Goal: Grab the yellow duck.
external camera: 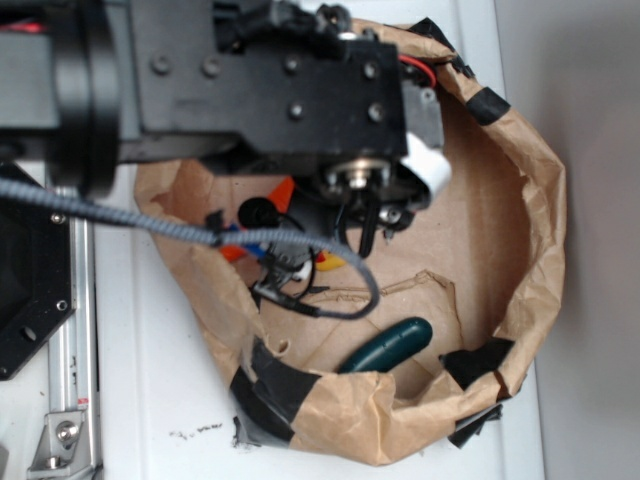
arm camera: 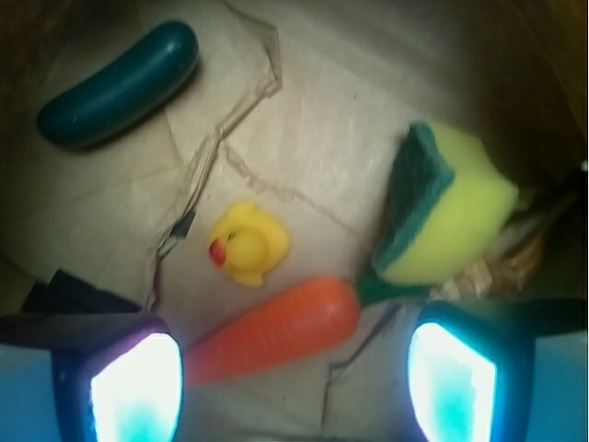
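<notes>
While the gripper (arm camera: 294, 378) hangs with its two fingers spread wide at the lower corners of the wrist view, one dark green cucumber (arm camera: 120, 83) lies upper left. One yellow duck (arm camera: 247, 243) sits at center — bare paper around it, free above and left. One carrot (arm camera: 276, 330) lies just below it; one sponge (arm camera: 446, 207) leans right, near the paper bag (external camera: 540, 200) wall.

Looked down from above onto bag (external camera: 520, 240); wrist view peered close between fingers (arm camera: 138, 387) at floor; shared green cucumber (external camera: 390, 345).
</notes>
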`<action>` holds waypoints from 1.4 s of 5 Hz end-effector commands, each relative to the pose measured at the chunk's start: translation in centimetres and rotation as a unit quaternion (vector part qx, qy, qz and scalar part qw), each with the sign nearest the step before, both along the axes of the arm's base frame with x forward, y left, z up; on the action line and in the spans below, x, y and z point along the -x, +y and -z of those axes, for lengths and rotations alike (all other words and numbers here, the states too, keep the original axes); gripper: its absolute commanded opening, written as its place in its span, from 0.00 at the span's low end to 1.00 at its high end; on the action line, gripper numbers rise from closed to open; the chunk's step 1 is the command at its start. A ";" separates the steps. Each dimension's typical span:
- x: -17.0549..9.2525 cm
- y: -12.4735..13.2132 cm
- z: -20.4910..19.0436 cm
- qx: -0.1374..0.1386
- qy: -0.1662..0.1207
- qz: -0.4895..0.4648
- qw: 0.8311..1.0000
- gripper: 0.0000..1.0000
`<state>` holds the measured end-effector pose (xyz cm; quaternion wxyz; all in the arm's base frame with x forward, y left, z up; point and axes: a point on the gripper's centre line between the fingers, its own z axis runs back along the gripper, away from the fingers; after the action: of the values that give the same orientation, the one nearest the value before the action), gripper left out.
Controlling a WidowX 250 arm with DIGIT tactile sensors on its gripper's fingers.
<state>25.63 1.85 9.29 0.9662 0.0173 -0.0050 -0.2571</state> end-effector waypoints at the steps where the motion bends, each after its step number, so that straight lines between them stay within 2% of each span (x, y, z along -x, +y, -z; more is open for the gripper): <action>1: -0.6 1.4 3.3 -0.034 -0.001 0.010 0.999 1.00; 2: -0.7 0.7 5.8 -0.044 0.026 0.019 0.999 1.00; 3: -0.5 -1.7 6.4 0.008 0.023 0.004 1.000 1.00; 4: -0.7 -3.0 4.4 0.075 -0.005 -0.062 0.995 1.00; 6: -0.9 -1.9 1.0 0.049 -0.089 -0.109 0.989 1.00; 7: -0.9 -1.5 0.9 0.031 -0.095 -0.134 0.986 1.00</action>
<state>26.19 0.92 7.37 0.9893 0.0085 -0.0840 -0.1193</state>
